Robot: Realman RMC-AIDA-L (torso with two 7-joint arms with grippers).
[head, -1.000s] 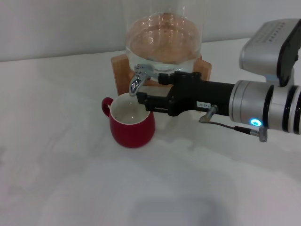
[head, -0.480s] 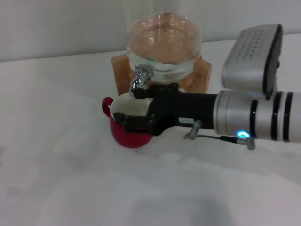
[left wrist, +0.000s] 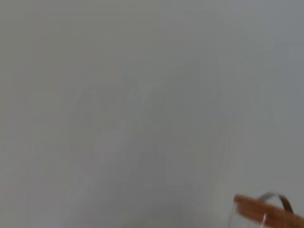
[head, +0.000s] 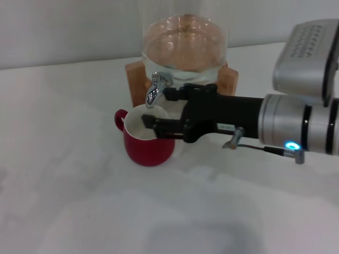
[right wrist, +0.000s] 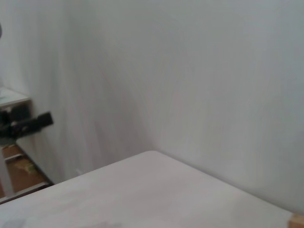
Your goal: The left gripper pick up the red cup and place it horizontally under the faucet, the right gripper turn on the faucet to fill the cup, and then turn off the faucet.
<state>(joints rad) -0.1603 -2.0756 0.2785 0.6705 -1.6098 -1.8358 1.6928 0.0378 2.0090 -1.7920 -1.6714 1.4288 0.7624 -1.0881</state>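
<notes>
The red cup (head: 148, 142) stands upright on the white table, its handle to the left and its white inside showing. It sits right below the chrome faucet (head: 155, 88), which sticks out of the glass dispenser jar (head: 184, 47). My right gripper (head: 161, 109) reaches in from the right with its jaws open. One finger (head: 172, 94) is beside the faucet's spout and the other (head: 154, 123) lies over the cup's rim. The left gripper is out of view. Its wrist view shows only a wall and a bit of the jar's lid (left wrist: 266, 212).
The jar rests on a wooden stand (head: 226, 78) at the back of the white table (head: 79, 201). The thick silver right wrist (head: 302, 129) with a blue light spans the right side. The right wrist view shows wall, tabletop and a dark object (right wrist: 26, 124) far off.
The right gripper dipped left and low over the cup, then came back up and right. Its jaws now stand open by the faucet spout. The cup has not moved.
</notes>
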